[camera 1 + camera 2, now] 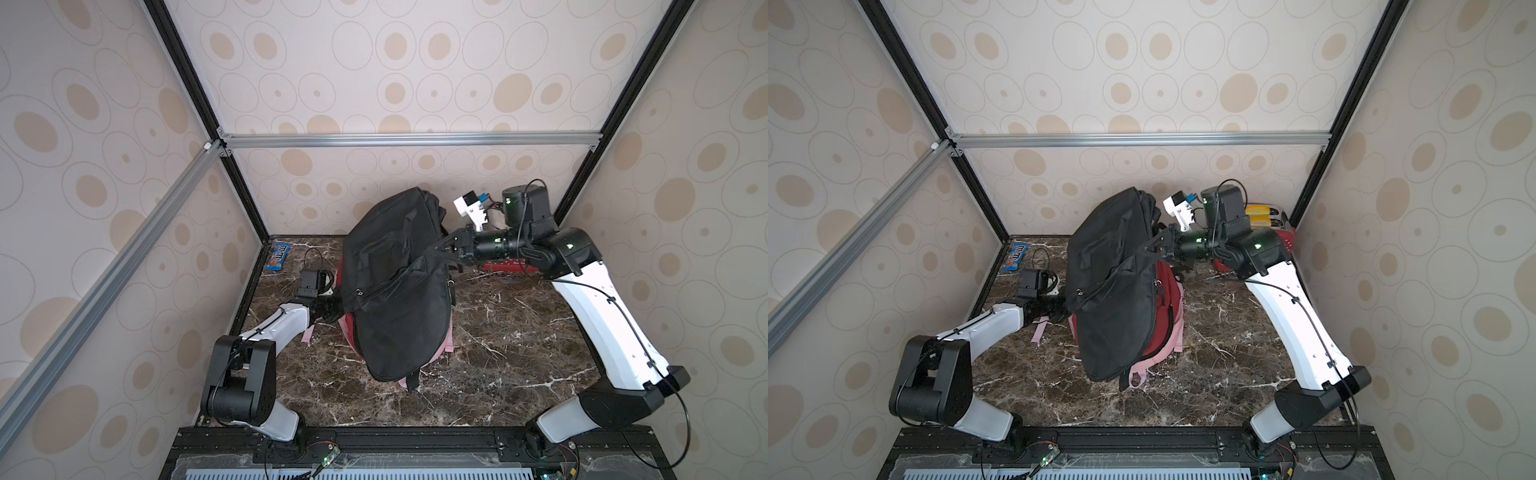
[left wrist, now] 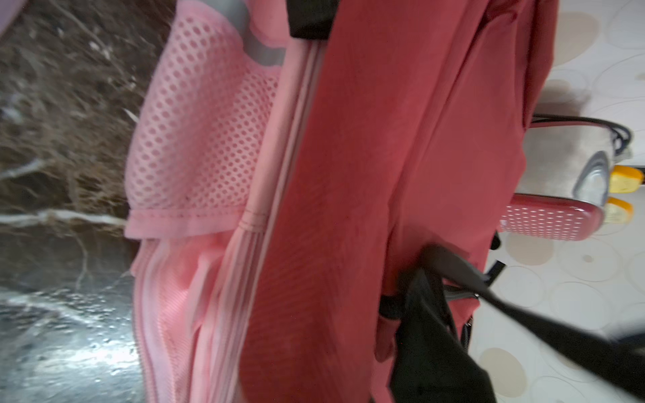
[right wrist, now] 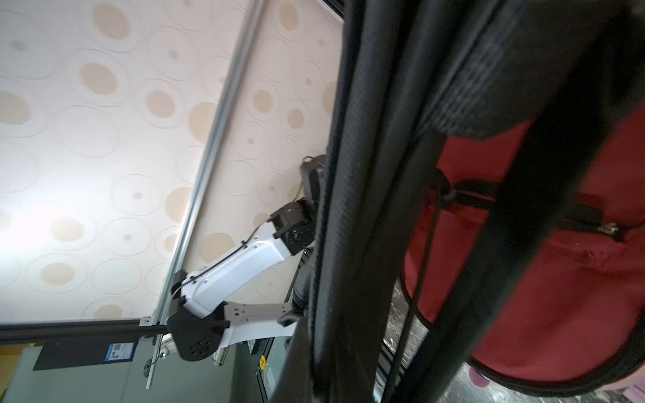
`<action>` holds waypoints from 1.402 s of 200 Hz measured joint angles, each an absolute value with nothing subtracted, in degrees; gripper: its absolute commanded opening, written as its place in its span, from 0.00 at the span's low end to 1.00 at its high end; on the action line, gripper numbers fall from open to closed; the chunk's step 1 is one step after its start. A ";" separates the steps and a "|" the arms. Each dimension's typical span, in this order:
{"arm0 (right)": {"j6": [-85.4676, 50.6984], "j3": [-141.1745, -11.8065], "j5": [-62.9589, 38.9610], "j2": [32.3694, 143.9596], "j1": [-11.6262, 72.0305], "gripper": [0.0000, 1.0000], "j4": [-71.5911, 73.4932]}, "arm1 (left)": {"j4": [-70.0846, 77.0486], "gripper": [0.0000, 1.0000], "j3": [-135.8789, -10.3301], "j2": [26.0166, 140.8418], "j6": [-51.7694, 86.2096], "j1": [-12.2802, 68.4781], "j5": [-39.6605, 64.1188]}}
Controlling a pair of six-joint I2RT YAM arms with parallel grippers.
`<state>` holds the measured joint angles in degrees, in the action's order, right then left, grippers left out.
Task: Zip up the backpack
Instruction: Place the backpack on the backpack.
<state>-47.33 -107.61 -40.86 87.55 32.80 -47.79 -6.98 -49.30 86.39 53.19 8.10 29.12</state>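
A black backpack (image 1: 395,299) (image 1: 1113,291) hangs raised over the marble table, draped on a red and pink backpack (image 1: 1163,307) (image 2: 366,174). It is held between my two grippers. My left gripper (image 1: 337,306) (image 1: 1064,307) is at its left side, mostly in view, and shut on it. At the right side my right gripper (image 1: 434,249) (image 1: 1144,249) is pinched shut on the black fabric. In the right wrist view, black fabric (image 3: 384,174) fills the middle and the red bag (image 3: 558,279) lies beyond. Neither wrist view shows its own jaws.
A blue candy packet (image 1: 277,257) (image 1: 1016,257) lies in the far left corner. A red toaster (image 1: 1281,232) (image 2: 565,164) holding yellow slices stands at the back right, behind my right arm. A loose pink strap (image 1: 1039,330) trails under my left arm. Patterned walls close in three sides.
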 measured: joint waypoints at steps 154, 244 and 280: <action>-25.54 -79.72 -22.37 102.02 23.44 0.00 -47.00 | -35.99 0.78 -59.09 76.88 43.27 8.14 16.84; -24.56 -81.93 -23.79 102.72 22.94 0.00 -48.90 | -31.53 0.75 -53.63 68.03 44.86 5.89 22.48; -24.60 -81.93 -24.97 103.04 22.52 0.00 -48.84 | -24.29 0.71 -52.97 70.24 46.70 5.89 28.27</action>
<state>-24.60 -81.93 -24.97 103.04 22.52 -48.84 -24.29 -52.97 70.24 46.70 5.89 28.27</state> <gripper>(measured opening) 0.094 0.726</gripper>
